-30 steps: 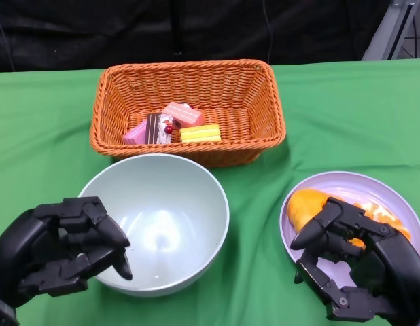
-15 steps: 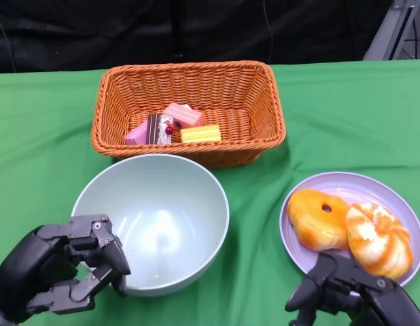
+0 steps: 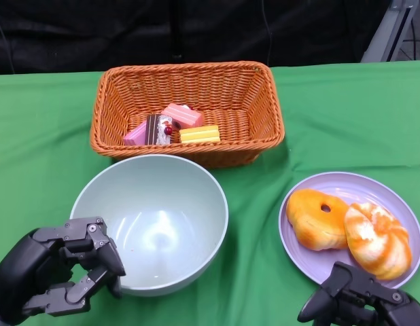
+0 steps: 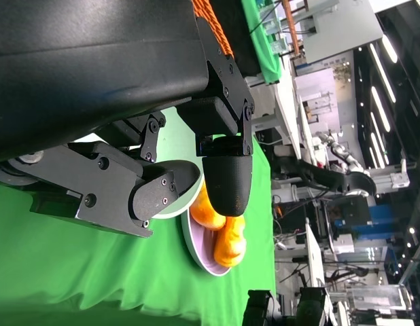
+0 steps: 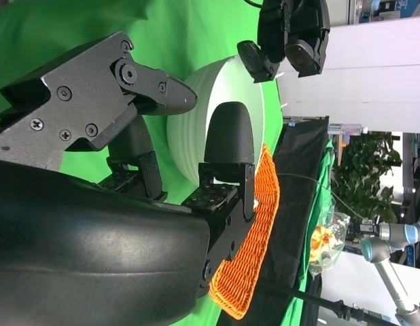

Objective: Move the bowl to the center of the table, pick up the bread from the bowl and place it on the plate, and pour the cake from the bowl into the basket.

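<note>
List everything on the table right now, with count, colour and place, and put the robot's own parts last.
Basket: one, orange wicker, at the far middle of the table.
Cake pieces: several small ones, pink, brown and yellow, inside the basket.
Bowl: one, pale green, empty, just in front of the basket.
Plate: one, lilac, to the right of the bowl.
Bread: two orange ring-shaped pieces, side by side on the plate.
Tablecloth: one, green, covering the table.
Left hand: one, black, fingers curled, holding nothing, beside the bowl's near left rim.
Right hand: one, black, holding nothing, at the plate's near edge.
</note>
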Robot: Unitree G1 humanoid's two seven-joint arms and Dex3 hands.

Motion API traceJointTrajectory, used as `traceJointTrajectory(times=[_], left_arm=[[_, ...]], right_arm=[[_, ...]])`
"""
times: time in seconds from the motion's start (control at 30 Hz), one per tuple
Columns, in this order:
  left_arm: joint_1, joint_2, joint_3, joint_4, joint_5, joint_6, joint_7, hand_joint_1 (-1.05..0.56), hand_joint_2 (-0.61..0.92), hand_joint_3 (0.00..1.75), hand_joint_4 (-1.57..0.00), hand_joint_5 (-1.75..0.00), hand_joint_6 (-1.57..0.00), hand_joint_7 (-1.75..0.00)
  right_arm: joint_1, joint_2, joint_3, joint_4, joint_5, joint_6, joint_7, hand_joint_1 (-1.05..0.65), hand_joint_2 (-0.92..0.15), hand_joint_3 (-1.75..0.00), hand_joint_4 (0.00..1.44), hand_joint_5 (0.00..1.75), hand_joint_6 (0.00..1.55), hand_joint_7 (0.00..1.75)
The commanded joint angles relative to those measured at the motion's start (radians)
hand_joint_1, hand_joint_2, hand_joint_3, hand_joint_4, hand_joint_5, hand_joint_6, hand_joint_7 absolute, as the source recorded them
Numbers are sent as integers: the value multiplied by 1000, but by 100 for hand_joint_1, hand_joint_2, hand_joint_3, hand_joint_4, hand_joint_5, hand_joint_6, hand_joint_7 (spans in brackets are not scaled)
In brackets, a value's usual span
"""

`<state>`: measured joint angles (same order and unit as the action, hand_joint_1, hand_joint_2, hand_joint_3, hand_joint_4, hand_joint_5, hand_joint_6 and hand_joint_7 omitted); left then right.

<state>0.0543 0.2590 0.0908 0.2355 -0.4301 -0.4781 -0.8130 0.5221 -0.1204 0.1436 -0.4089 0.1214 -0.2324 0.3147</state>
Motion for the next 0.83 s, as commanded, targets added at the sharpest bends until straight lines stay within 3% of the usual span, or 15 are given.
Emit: traceJointTrajectory(times=[0.03,0.57,0.83], left_arm=[[-10,9,15,17,3,-22,-17,-7,79,74,-72,-150,-74,-119],[-17,6,22,35,9,-19,-13,-7,83,62,-71,-148,-74,-115],[-26,6,27,54,18,-26,-13,-7,85,59,-73,-145,-75,-115]], right_arm=[[-2,-10,-8,-13,14,13,-6,-9,-54,-89,66,165,56,135],[-24,-14,-29,20,15,-12,5,-10,-54,-89,67,164,57,135],[-26,-14,-33,0,16,28,-12,-6,-53,-91,67,163,58,135]])
